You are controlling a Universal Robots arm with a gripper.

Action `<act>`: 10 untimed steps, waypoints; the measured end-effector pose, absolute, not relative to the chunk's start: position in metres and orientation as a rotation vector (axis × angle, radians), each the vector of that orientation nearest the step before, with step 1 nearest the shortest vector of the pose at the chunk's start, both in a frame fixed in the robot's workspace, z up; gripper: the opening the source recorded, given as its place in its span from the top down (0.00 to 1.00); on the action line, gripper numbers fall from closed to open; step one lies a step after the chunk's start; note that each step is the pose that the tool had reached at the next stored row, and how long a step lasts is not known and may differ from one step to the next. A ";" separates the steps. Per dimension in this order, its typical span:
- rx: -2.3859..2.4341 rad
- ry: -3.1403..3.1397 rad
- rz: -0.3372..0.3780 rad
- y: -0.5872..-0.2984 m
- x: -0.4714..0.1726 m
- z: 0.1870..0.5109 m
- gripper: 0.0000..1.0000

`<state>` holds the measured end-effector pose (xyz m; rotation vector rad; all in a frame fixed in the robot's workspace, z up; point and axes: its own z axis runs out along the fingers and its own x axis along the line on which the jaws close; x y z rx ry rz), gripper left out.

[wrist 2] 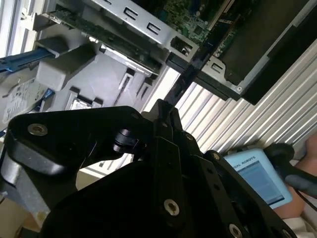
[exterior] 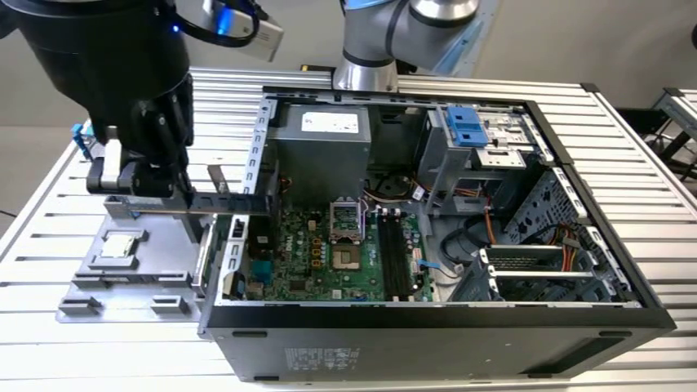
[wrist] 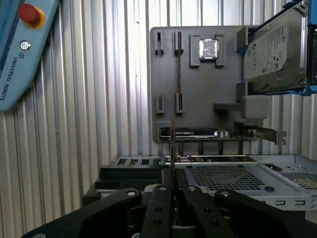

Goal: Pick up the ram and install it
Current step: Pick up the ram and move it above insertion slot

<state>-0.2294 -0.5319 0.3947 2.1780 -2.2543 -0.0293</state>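
Note:
My gripper (exterior: 175, 196) is shut on the ram (exterior: 234, 202), a thin dark stick held level between the grey parts tray (exterior: 163, 282) and the left wall of the open computer case (exterior: 261, 147). In the first wrist view the ram (wrist: 172, 146) shows edge-on, rising from between the fingers of the gripper (wrist: 172, 186). In the second wrist view the gripper (wrist 2: 166, 113) pinches the middle of the ram (wrist 2: 190, 72), which reaches toward the case. The dark memory slots (exterior: 397, 255) lie on the motherboard inside the case, well to the exterior view's right of the ram.
The grey tray (wrist: 198, 119) carries a square silver processor chip (wrist: 208, 48) and a silver hard drive (wrist: 275, 49) in a blue frame. A thin dark strip (wrist: 178, 64) stands in the tray's holders. A blue teach pendant (wrist: 20, 49) lies on the ribbed table.

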 end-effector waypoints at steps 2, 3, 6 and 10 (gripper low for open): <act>2.178 -2.254 -0.029 -0.532 -0.222 0.395 1.00; 2.178 -2.254 -0.029 -0.532 -0.218 0.395 1.00; 2.178 -2.254 -0.029 -0.532 -0.207 0.395 1.00; 2.178 -2.254 -0.029 -0.532 -0.192 0.395 1.00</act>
